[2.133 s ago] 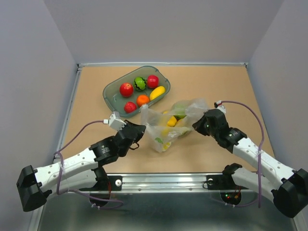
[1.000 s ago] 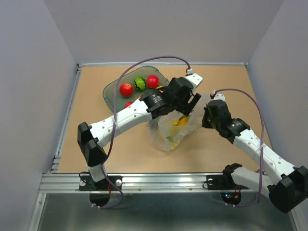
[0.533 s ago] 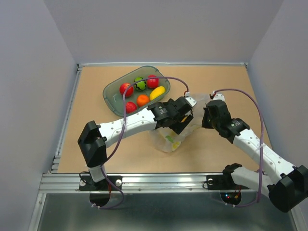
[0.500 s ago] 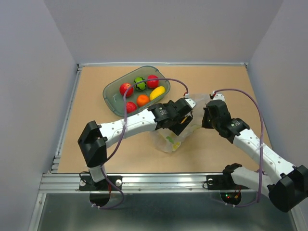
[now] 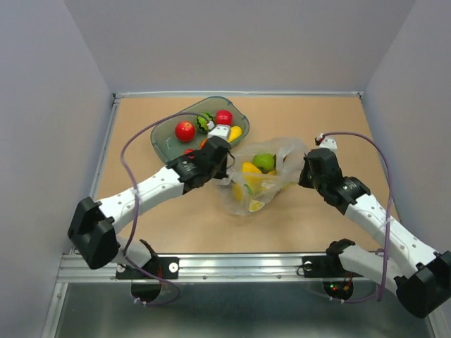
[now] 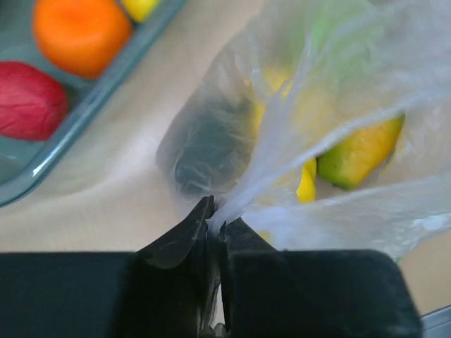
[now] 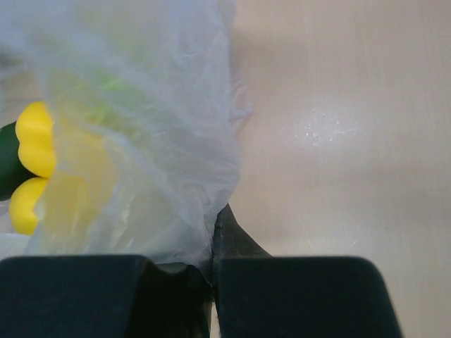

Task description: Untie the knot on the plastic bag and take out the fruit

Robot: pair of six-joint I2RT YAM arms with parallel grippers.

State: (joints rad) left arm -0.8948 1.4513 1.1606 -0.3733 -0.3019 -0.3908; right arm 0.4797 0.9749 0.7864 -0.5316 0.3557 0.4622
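The plastic bag (image 5: 262, 177) lay on the table (image 5: 317, 120) just beside the grey tray (image 5: 163, 144), off its near right corner. The fruit (image 5: 251, 172) was inside, with a green apple (image 5: 264, 162) and yellow pieces showing through the film. The left gripper (image 6: 215, 215) had its jaws pressed together on a gathered strip of the bag's tray-side edge. The right gripper (image 7: 213, 224) pinched the film on the side away from the tray.

Tan table (image 5: 317, 120), grey-green tray (image 5: 163, 143) at its far left; plastic bag (image 5: 282, 170) resting near the middle
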